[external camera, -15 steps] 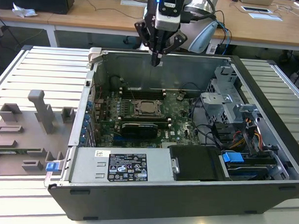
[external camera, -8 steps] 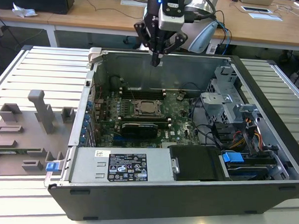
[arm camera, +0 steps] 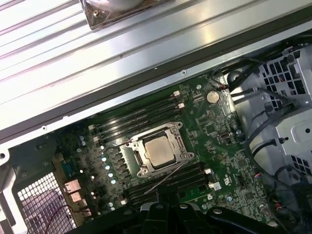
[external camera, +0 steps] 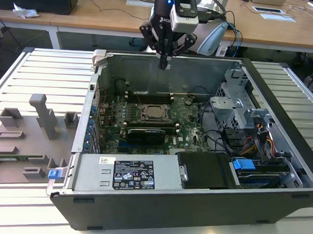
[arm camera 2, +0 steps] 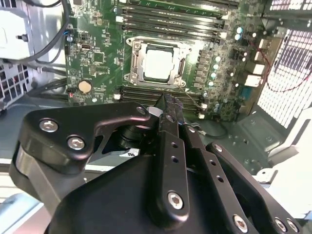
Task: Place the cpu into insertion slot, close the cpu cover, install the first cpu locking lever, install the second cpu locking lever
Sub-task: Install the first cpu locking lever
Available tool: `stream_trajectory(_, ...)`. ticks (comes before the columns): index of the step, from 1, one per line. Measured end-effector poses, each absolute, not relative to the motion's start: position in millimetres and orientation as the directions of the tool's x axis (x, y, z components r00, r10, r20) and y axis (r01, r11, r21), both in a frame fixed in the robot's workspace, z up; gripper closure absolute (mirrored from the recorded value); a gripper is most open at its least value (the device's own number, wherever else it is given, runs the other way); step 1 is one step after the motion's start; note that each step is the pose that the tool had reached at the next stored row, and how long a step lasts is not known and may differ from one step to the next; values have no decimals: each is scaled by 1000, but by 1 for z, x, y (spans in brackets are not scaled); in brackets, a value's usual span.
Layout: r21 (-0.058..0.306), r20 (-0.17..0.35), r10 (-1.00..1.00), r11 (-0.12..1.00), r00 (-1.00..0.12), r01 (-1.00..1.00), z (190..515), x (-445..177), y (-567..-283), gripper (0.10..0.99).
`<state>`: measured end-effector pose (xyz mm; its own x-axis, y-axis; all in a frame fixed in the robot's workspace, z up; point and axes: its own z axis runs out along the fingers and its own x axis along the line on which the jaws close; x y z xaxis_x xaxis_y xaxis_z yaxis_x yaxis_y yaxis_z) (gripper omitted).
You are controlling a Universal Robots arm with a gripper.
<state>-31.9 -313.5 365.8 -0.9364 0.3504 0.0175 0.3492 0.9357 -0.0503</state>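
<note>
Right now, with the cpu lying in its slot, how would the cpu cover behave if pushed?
The cpu cover is a thin metal frame, so it is probably light and stiff, perhaps slightly springy. It lies flat around the cpu, so a push likely meets firm resistance.

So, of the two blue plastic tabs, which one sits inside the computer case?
The blue tab on the drive bay at the exterior view's right sits inside; the other tab juts outside the case wall, at that view's left.
</note>
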Motion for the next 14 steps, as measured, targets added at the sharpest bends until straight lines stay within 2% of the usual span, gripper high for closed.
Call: stream_trajectory(14,-50,17,145,988,-989,144,366,-32,-314,980)
